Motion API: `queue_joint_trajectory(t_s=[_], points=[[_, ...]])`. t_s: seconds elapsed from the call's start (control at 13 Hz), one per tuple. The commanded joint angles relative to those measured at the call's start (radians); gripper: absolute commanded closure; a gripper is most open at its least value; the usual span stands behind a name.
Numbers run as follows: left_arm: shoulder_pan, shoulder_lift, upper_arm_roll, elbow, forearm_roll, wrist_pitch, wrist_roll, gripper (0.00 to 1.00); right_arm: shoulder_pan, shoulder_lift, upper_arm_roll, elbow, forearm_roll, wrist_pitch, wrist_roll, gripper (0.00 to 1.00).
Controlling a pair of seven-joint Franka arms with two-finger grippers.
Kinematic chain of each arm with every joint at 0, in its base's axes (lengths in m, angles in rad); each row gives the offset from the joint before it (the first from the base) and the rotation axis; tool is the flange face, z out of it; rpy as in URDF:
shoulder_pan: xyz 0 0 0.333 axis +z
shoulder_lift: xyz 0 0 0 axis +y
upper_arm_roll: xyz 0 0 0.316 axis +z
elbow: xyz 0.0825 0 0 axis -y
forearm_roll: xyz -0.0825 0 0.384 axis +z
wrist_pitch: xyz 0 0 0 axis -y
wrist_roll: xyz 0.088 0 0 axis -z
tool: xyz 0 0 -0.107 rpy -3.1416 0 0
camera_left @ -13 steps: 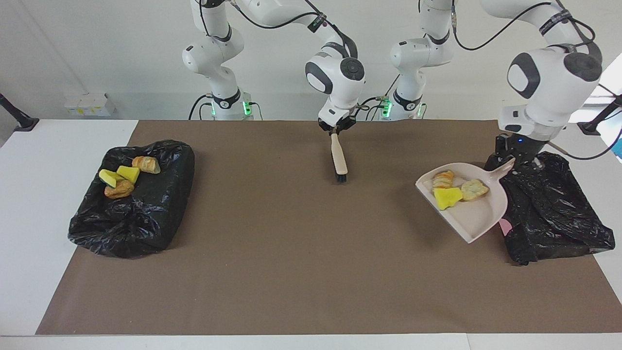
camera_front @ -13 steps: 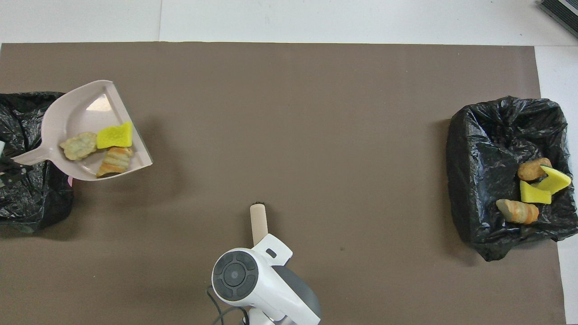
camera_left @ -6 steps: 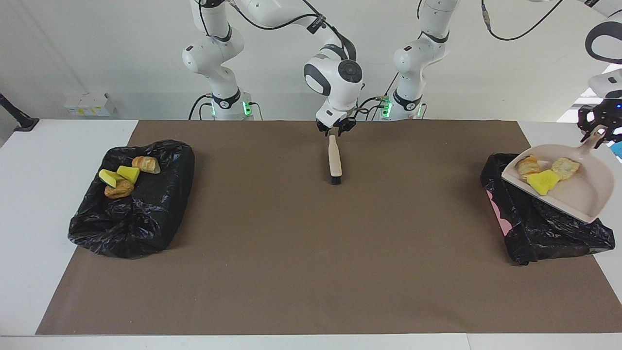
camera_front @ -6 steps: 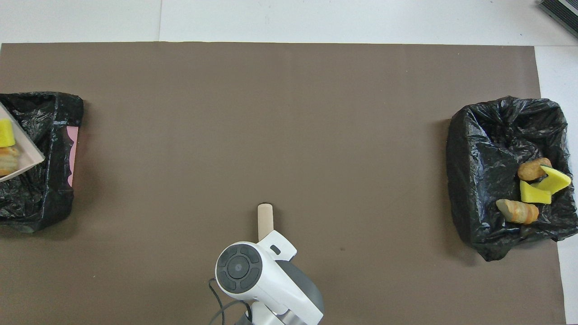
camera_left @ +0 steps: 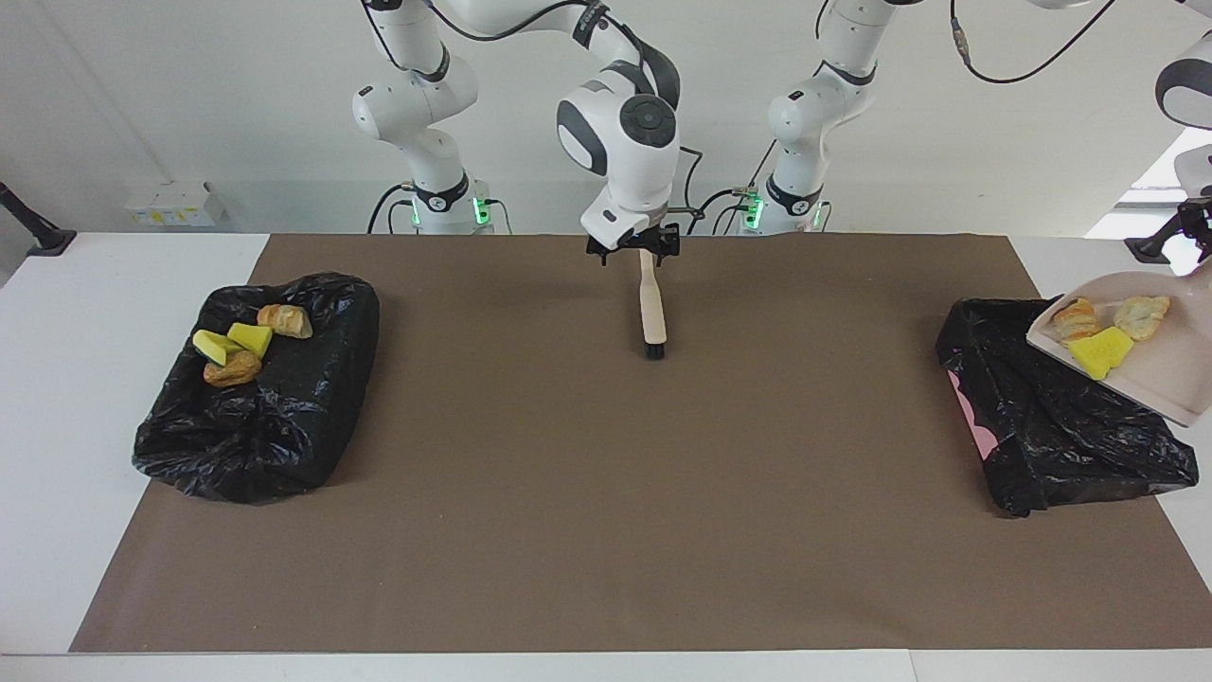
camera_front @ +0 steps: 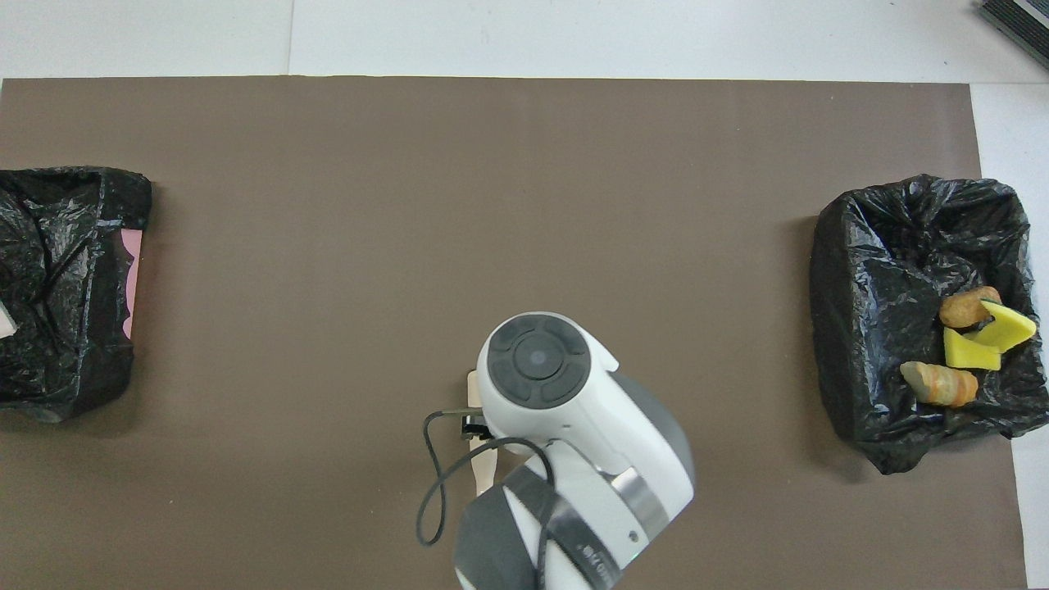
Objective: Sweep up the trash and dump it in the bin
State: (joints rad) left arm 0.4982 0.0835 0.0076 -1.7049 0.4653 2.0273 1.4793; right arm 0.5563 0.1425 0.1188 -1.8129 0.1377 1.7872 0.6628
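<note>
The beige dustpan hangs tilted over the black-lined bin at the left arm's end. It carries three pieces of trash: a croissant bit, a yellow chunk and a bread bit. At the view's edge my left gripper is shut on the pan's handle. The beige brush lies flat on the brown mat, bristles pointing away from the robots. My right gripper hovers open over the head end. In the overhead view the right arm hides most of the brush.
A second black-lined bin at the right arm's end of the mat holds several trash pieces, also seen from overhead. The bin at the left arm's end shows a pink rim. Brown mat covers the table.
The left arm lifted the loaded dustpan off the mat and carried it over the bin at its end. The right gripper opened and let go of the brush, then rose slightly.
</note>
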Motion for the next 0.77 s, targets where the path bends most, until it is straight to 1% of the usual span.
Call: queue_joint_trajectory(t_s=[0.0, 0.15, 0.23, 0.46, 0.69], points=[[-0.055, -0.004, 0.009, -0.016, 0.131, 0.019, -0.031, 1.0, -0.131, -0.001, 0.005, 0.104, -0.001, -0.099, -0.162, 0.0], [-0.069, -0.004, 0.009, -0.016, 0.203, 0.019, -0.042, 1.0, -0.244, -0.001, 0.005, 0.156, -0.001, -0.121, -0.271, 0.0], [-0.084, -0.004, 0.009, -0.01, 0.266, 0.017, -0.043, 1.0, -0.301, -0.001, 0.005, 0.19, -0.01, -0.138, -0.305, 0.0], [-0.102, -0.008, 0.006, -0.002, 0.387, 0.017, -0.073, 1.0, -0.409, -0.004, 0.004, 0.25, -0.128, -0.175, -0.496, 0.0], [-0.113, -0.03, -0.006, 0.007, 0.403, 0.002, -0.065, 1.0, -0.515, -0.026, 0.002, 0.257, -0.196, -0.192, -0.664, 0.0]])
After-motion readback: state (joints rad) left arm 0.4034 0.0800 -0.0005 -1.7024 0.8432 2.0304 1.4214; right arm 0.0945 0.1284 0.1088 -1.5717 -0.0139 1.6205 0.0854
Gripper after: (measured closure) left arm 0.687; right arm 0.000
